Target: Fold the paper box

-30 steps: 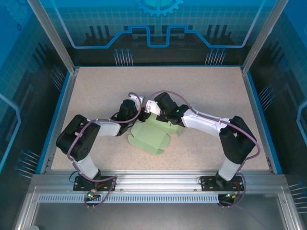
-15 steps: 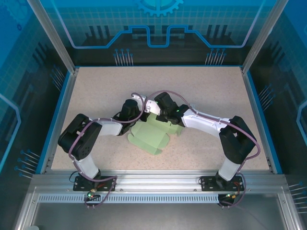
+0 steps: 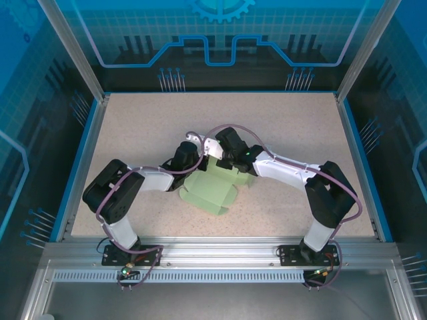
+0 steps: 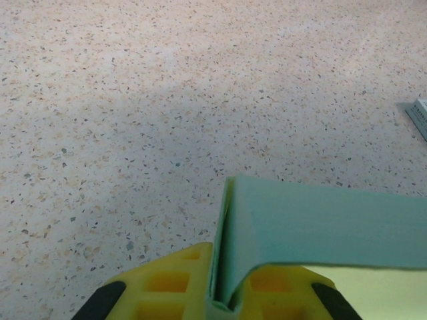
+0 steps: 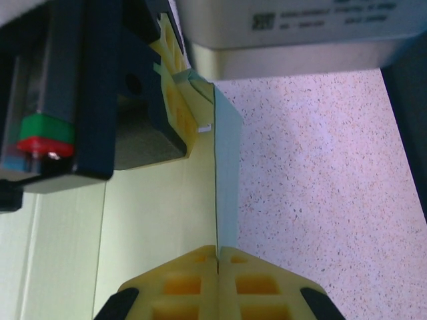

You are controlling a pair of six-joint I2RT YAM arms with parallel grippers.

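Table with sandy specks lies under everything, as we see from above. Both arms bend in low and meet over its middle. The paper box lies there, partly flat, with its far edge between the left gripper and the right gripper. Up close we see more. The left gripper's yellow fingers pinch a folded green edge. The right gripper's fingers pinch a thin upright wall of the box, just beside the left ones.

Speckled beige tabletop; blue rim; aluminium rail at near edge; blue patterned panels behind.
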